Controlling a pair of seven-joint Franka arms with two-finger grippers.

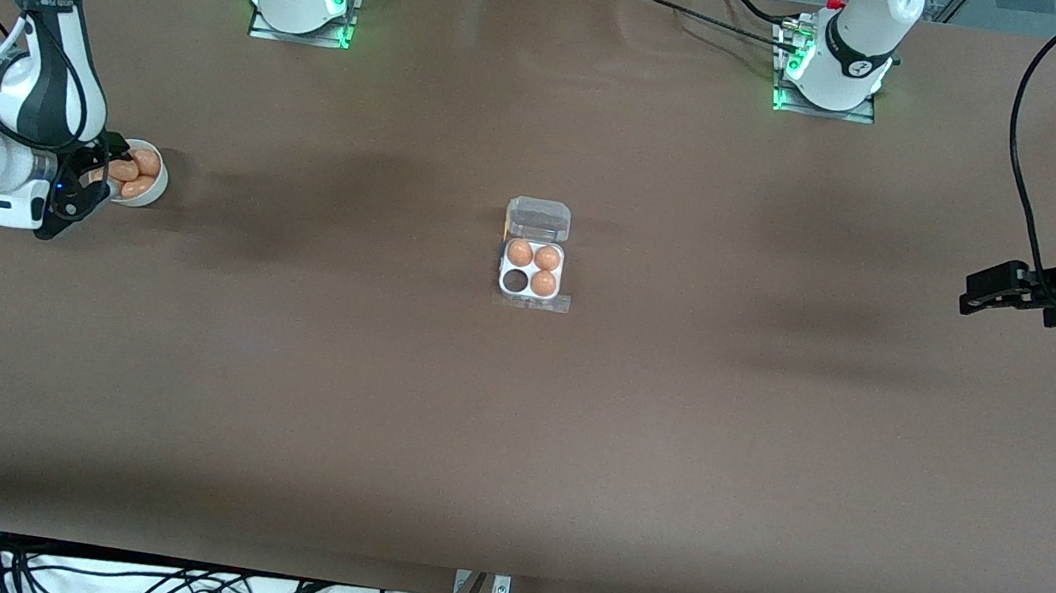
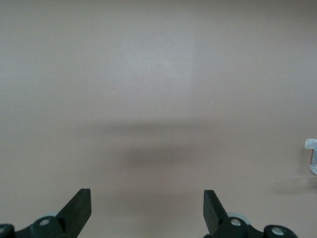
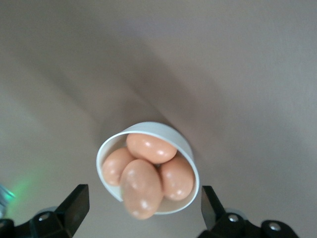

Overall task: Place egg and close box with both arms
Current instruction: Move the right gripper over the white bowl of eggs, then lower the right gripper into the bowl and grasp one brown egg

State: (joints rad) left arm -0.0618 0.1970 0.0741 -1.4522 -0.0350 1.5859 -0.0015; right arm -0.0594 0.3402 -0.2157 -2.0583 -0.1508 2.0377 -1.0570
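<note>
- Orange-brown eggs sit heaped in a small white bowl [image 3: 184,148] at the right arm's end of the bench [image 1: 508,455]; four show in the right wrist view, the top egg [image 3: 141,188] lying across the others.
- Step in hand, as I read it: right arm picks one egg from the bowl.
- Right gripper [image 3: 143,206] hovers over the bowl, fingers [image 3: 75,202] spread wide, though narrower than the bowl, holding and touching nothing.
- To do it well: go for the top egg, straight descent, fingers straddling its short axis, close softly. Smooth shell, likely to slip or crack. Keep fingertips off the bowl rim or the bowl may skid.
- Box [image 1: 532,270] sits mid-bench, well apart from the bowl, clear lid [image 1: 537,219] hinged open on the side toward the robot bases. White tray holds three eggs; one cell [image 1: 516,281] empty, the one nearer the front camera on the right arm's side. That's the target.
- Left gripper [image 2: 147,208] waits over bare bench at the left arm's end, fingers [image 2: 79,204] spread wide, empty, touching nothing.
- Lid closing not yet begun.
</note>
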